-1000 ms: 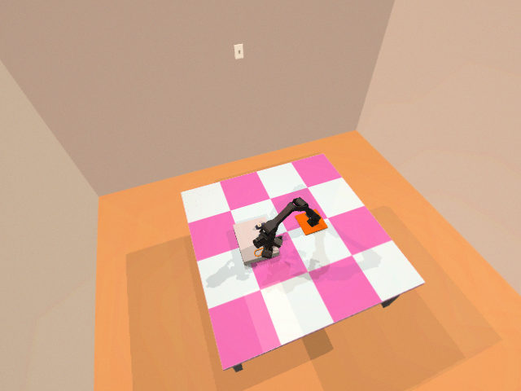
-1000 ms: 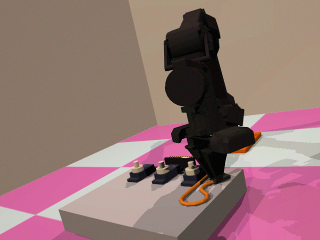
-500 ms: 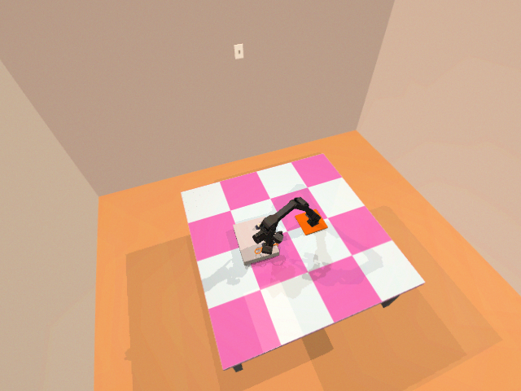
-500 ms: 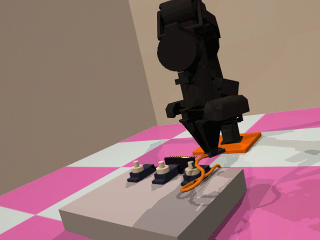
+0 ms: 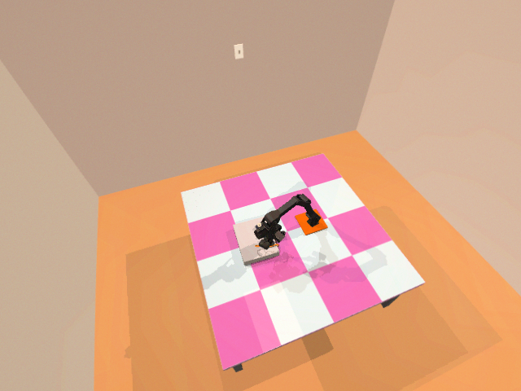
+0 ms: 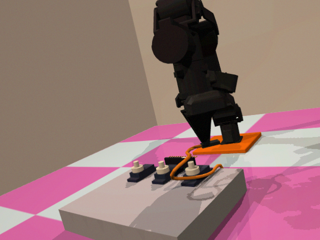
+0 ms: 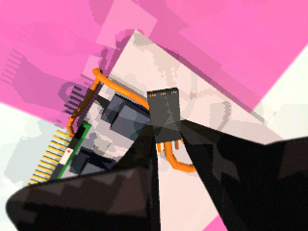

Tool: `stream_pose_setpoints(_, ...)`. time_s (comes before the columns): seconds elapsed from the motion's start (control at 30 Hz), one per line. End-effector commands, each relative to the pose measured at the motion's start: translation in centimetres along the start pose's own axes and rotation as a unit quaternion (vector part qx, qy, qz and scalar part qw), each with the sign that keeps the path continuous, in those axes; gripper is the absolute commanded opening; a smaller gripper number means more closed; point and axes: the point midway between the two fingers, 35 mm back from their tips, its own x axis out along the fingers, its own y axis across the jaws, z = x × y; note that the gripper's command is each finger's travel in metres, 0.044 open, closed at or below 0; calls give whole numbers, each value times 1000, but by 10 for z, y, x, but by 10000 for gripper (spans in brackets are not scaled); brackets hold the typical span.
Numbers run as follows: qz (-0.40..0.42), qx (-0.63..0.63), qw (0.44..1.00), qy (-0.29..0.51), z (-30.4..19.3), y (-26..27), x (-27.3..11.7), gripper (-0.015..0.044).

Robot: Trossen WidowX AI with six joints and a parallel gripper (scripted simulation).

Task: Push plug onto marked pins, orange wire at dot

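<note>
My gripper (image 6: 204, 145) (image 7: 166, 128) is shut on the dark flat plug (image 6: 214, 143) (image 7: 164, 112), held above the holder. In the wrist view the plug's far end points up the picture, and the orange lead (image 6: 180, 178) (image 7: 120, 89) leaves its near end and loops past a servo. The holder (image 6: 103, 204) (image 5: 246, 235) is a pale grey block carrying three dark servos with cream hubs. The yellow pin row (image 7: 50, 159) (image 6: 175, 156) is at lower left in the wrist view, clear of the plug. A whitish band with a red dot (image 7: 68, 151) sits beside the pins. Which hole is orange cannot be told.
The arm stands on an orange plate (image 5: 300, 225) (image 6: 248, 147) on the pink and white checked table (image 5: 290, 311). A servo (image 7: 130, 117) lies just left of the plug in the wrist view. The lead crosses near the upper end of the pin row.
</note>
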Motion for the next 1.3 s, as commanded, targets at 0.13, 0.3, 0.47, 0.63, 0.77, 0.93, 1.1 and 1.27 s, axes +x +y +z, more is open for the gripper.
stream_pose_setpoints(0.13,5,130,992,1,-1,19,-1,0)
stream_pose_setpoints(0.3,5,215,977,1,-1,30,-3,0)
stream_pose_setpoints(0.47,5,299,954,2,-1,42,-4,0)
stream_pose_setpoints(0.63,6,380,925,2,0,53,-4,0)
stream_pose_setpoints(0.77,6,443,896,3,1,62,-5,0)
stream_pose_setpoints(0.93,6,519,855,4,2,74,-5,0)
stream_pose_setpoints(1.1,6,591,807,4,3,86,-4,0)
stream_pose_setpoints(1.27,6,658,753,5,5,97,-3,0)
